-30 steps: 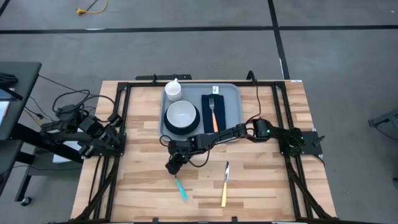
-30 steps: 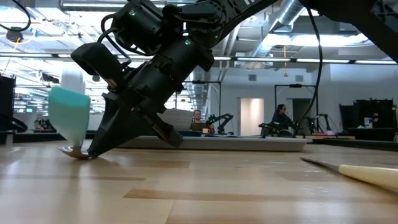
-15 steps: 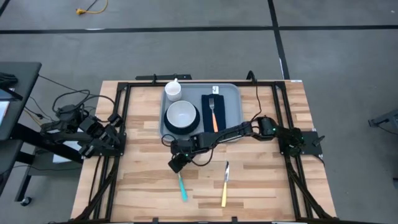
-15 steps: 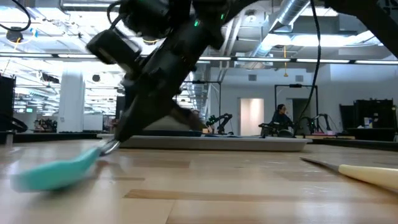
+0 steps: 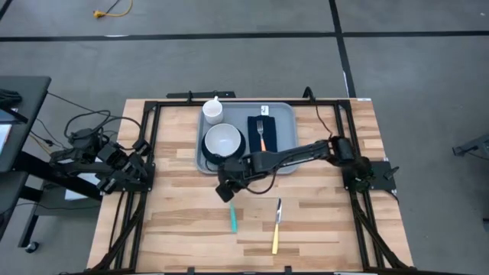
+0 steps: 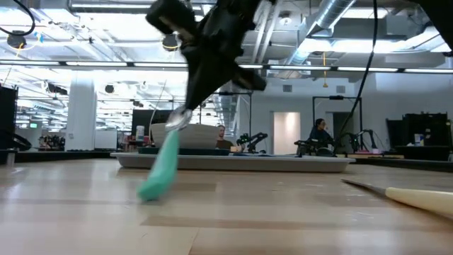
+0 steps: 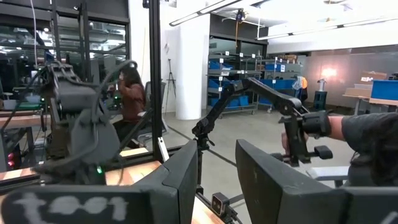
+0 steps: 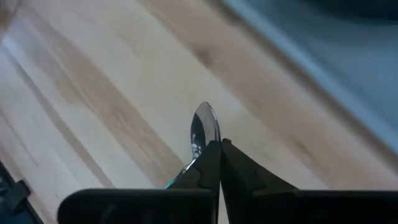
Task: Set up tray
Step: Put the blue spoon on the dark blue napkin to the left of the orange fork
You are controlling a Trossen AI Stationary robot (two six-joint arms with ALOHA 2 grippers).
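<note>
Grey-blue tray [image 5: 286,122], flat, table's far middle

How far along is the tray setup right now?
Done: the tray already holds a cup, a bowl on a dark plate, and a fork on the black napkin. In hand: the right gripper is shut on the teal spoon. Left: the yellow-handled knife, lying on the table.

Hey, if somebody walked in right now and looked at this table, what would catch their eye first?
Probably the right gripper, stretched across the middle of the table and shut on a teal-handled spoon near its bowl end, the handle hanging down toward the wood. Just beyond it sits the tray, already holding a white bowl, a cup and an orange-handled fork on a black napkin. A yellow-handled knife lies alone on the table's near part.
</note>
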